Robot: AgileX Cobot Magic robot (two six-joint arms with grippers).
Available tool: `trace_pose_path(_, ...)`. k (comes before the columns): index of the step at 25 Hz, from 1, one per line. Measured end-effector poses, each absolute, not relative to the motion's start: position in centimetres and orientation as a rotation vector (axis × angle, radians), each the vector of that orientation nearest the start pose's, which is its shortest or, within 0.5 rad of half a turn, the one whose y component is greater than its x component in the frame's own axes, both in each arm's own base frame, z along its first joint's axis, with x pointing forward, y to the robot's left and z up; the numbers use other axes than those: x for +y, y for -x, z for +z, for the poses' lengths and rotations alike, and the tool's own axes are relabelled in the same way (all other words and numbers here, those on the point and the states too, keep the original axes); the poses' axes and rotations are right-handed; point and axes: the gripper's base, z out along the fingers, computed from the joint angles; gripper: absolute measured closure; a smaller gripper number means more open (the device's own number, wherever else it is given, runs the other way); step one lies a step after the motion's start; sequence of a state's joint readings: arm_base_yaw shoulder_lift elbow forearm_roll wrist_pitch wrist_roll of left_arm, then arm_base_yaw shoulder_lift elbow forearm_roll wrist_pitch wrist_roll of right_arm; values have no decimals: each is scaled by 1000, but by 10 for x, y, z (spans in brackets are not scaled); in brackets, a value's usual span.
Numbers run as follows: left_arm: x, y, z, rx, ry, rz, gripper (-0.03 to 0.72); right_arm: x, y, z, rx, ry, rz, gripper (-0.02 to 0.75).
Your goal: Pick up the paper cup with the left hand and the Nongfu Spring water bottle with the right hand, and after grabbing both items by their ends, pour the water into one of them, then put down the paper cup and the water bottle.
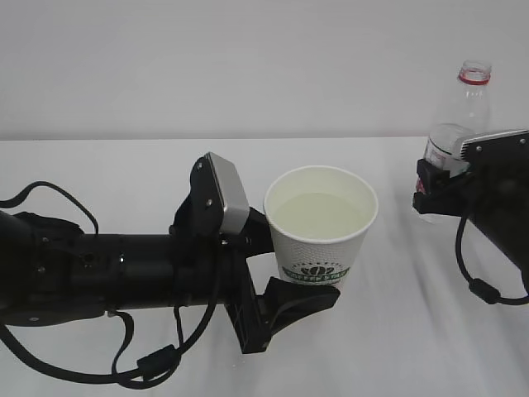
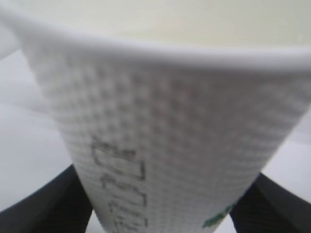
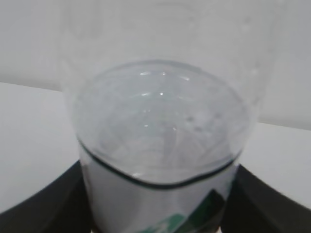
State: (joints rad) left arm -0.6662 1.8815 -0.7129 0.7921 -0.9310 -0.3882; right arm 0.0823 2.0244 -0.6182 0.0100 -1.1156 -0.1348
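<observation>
Exterior view, paper cup (image 1: 320, 223) in left hand (image 1: 277, 269)

Plain white table (image 1: 124, 165), arm cable (image 1: 74, 376) trailing

A white worktop (image 1: 397, 347) fills the lower part of the exterior view, plain and evenly lit. Behind it rises a pale grey wall (image 1: 248, 66), meeting the worktop's far edge in a straight horizontal line across the frame.
</observation>
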Motion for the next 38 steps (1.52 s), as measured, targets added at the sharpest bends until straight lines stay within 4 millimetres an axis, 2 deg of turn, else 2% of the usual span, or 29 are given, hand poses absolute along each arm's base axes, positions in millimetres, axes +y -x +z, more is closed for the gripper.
trace_pose_path(6, -245, -228, 145, 1565, -1147, -918, 100, 27, -343, 94, 1767, 182, -43, 237)
trace_pose_path(12, -245, -228, 145, 1565, -1147, -918, 102, 28, -348, 88, 1766, 180, -41, 237)
trace_pose_path(19, -245, -228, 145, 1565, -1147, -918, 104, 30, -349, 84, 1746, 206, -28, 225)
trace_pose_path(25, -245, -228, 145, 1565, -1147, -918, 104, 33, -349, 82, 1747, 234, -13, 136)
trace_pose_path(38, -245, -228, 145, 1565, -1147, -918, 104, 30, -338, 75, 1802, 176, 19, 129)
